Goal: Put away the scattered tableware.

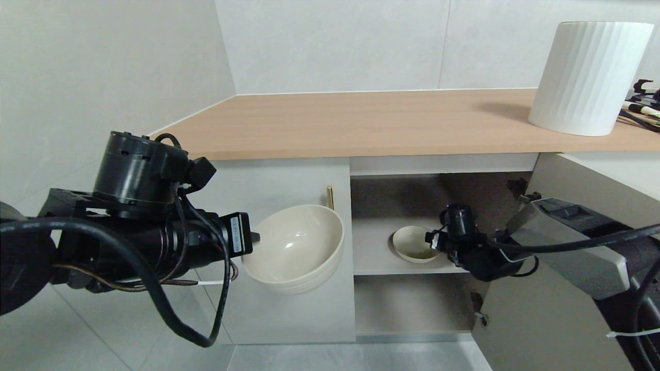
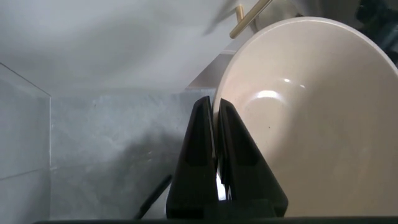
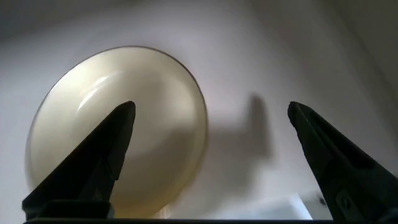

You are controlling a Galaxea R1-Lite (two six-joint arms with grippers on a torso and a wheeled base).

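My left gripper (image 1: pixel 255 238) is shut on the rim of a large cream bowl (image 1: pixel 294 248), held tilted in the air in front of the closed left cabinet door. In the left wrist view the two fingers (image 2: pixel 216 134) pinch the rim of the large bowl (image 2: pixel 311 118). A smaller cream bowl (image 1: pixel 414 243) sits on the middle shelf (image 1: pixel 376 252) of the open cabinet. My right gripper (image 1: pixel 432 238) hangs just beside this bowl, open. In the right wrist view the small bowl (image 3: pixel 118 124) lies on the shelf below the spread fingers (image 3: pixel 112 149), one finger over the bowl, nothing between them.
A wooden countertop (image 1: pixel 361 123) runs above the cabinet, with a tall white ribbed container (image 1: pixel 590 77) at its right end. The left cabinet door has a brass handle (image 1: pixel 330 197). The right cabinet door (image 1: pixel 546 309) stands open. A lower shelf space (image 1: pixel 412 304) lies beneath the middle shelf.
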